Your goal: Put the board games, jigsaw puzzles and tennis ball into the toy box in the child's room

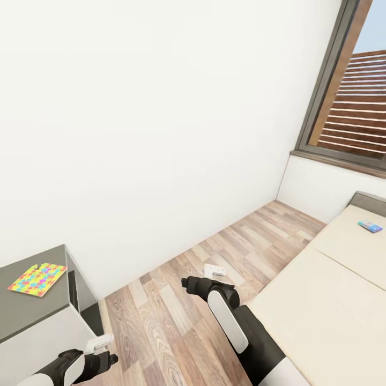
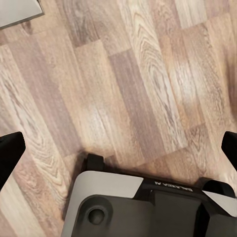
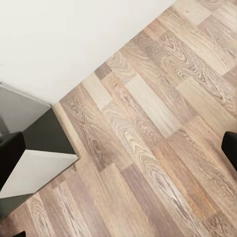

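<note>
Small board game (image 1: 370,226) on bed (image 1: 321,300): print unreadable.

Lying flat on the grey surface (image 1: 27,311) at the left of the head view: a jigsaw puzzle (image 1: 37,279), a thin square board covered in interlocking pieces of yellow, pink, blue, green and orange, turned at an angle and set near the surface's far edge. Resting flat on the cream bed (image 1: 321,300) at the far right, close to the grey headboard end: a small board game (image 1: 370,226), a slim blue box with lighter markings too small to make out.
</note>
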Tool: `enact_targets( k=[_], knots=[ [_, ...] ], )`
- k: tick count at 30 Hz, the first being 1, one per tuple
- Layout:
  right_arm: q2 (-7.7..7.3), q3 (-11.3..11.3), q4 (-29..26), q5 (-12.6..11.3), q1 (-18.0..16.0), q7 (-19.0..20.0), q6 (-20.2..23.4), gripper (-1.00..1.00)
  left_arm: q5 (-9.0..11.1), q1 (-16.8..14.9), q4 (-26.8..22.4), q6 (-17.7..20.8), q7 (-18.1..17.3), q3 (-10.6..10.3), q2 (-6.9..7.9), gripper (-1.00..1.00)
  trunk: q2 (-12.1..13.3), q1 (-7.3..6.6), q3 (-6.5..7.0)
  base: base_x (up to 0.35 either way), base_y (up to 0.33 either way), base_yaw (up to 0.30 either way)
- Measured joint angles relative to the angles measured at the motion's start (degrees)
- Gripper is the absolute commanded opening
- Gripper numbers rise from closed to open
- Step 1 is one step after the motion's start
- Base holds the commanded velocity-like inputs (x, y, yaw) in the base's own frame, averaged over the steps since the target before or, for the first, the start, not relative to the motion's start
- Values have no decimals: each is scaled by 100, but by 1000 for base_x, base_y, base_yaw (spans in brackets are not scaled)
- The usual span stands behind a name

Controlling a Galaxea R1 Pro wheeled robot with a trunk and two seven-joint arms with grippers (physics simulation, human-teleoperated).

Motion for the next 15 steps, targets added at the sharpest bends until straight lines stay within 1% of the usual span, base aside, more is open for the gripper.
enact_targets(
  k=[15],
  knots=[
    [2,2,8,1,-1,0,0,100,0,9,0,-9,1,0,-1,100,0,0,143,0,0,0]
  ],
)
